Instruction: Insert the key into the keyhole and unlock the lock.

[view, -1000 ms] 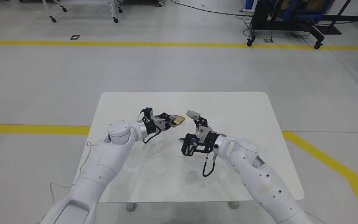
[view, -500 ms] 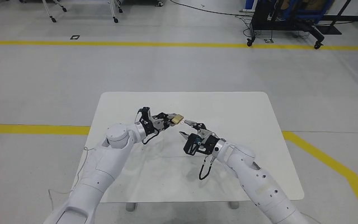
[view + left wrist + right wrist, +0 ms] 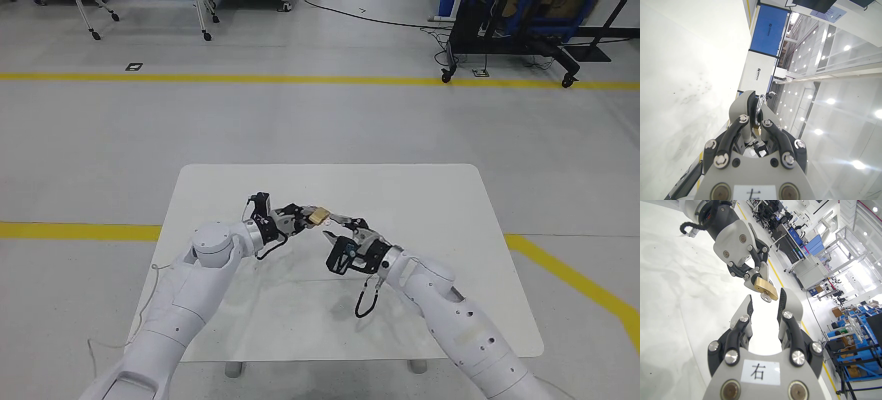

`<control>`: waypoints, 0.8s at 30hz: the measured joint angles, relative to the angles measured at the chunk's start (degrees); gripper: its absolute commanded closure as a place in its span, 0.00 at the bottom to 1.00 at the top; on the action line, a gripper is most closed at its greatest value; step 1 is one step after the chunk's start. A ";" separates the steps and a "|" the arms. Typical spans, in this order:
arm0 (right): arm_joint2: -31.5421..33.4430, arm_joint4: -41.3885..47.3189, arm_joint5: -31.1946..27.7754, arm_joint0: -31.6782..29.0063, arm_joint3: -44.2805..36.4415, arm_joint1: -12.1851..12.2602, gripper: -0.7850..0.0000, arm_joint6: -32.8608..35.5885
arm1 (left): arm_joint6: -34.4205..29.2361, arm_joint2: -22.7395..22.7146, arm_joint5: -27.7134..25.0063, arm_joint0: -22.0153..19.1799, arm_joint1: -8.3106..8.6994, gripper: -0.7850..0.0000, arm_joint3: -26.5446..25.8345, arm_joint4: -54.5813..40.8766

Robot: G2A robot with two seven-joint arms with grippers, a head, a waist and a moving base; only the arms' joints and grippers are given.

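Now, table (image 3: 420, 190): white; you have both grippers above its middle, tips turned toward each other
Left gripper (image 3: 300, 216): fingers closed on the lock (image 3: 318, 214), which it holds up off the table; from the right wrist view you see the left gripper (image 3: 758, 278) clamped on the lock's shackle end
Lock: a brass padlock (image 3: 766, 288); its body juts past the left fingertips toward the right gripper (image 3: 337, 230); in the left wrist view you catch a sliver of brass lock (image 3: 757, 130) and the silver shackle (image 3: 760, 102) pinched between the two fingers; whether the shackle is latched you cannot tell
Key (image 3: 765, 297): silver; its round head sticks out of the lock's free end at the keyhole; the blade is hidden from you
Right gripper: just beside the lock, fingers spread apart and holding nothing; in its own wrist view the right gripper (image 3: 765, 306) frames the key head, which shows in the gap between the two fingertips and touches neither
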 measured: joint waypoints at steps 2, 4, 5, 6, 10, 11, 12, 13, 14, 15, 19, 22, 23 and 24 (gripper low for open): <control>-0.28 -1.04 -0.30 0.01 -0.36 0.03 0.65 0.86 | 0.21 0.14 0.30 -0.05 -0.01 1.00 -0.06 0.49; -0.39 -1.30 -0.74 0.08 -0.55 0.05 0.65 1.15 | 0.38 0.27 0.50 -0.08 -0.04 1.00 -0.14 0.81; -0.43 -1.45 -1.03 0.16 -0.63 0.07 0.64 1.33 | 0.52 0.34 0.56 -0.10 -0.05 1.00 -0.19 1.07; -0.46 -1.56 -1.15 0.21 -0.69 0.07 0.64 1.55 | 0.60 0.38 0.61 -0.12 -0.05 1.00 -0.22 1.24; -0.77 -2.06 -1.18 0.34 -1.02 0.02 0.71 2.91 | 0.94 0.43 0.56 -0.14 -0.05 1.00 -0.36 1.95; -0.83 -2.16 -1.18 0.36 -1.08 0.01 0.76 3.15 | 0.98 0.42 0.58 -0.13 -0.05 1.00 -0.38 2.03; -0.90 -2.26 -1.18 0.38 -1.13 0.00 0.82 3.36 | 1.05 0.41 0.61 -0.12 -0.05 1.00 -0.40 2.12; -0.96 -2.34 -1.23 0.40 -1.17 -0.01 0.95 3.54 | 1.11 0.39 0.61 -0.10 -0.05 1.00 -0.44 2.18; -1.01 -2.44 -1.33 0.43 -1.20 -0.01 1.00 3.76 | 1.18 0.38 0.59 -0.08 -0.05 1.00 -0.48 2.30; -1.04 -2.47 -1.39 0.46 -1.22 -0.01 1.00 3.90 | 1.24 0.39 0.57 -0.06 -0.05 1.00 -0.50 2.43; -1.22 -2.66 -2.05 0.73 -1.24 -0.03 1.00 4.55 | 1.50 0.52 0.50 -0.07 -0.06 1.00 -0.60 3.21; -1.36 -2.49 -2.68 1.01 -1.22 -0.06 1.00 4.93 | 1.82 0.54 0.27 -0.05 -0.06 1.00 -0.74 3.74; -1.40 -2.37 -2.88 1.09 -1.17 -0.08 1.00 5.01 | 1.95 0.54 0.15 -0.01 -0.06 1.00 -0.80 3.88; -1.43 -2.16 -3.08 1.17 -1.11 -0.10 1.00 5.09 | 2.06 0.52 -0.01 0.05 -0.06 1.00 -0.89 3.97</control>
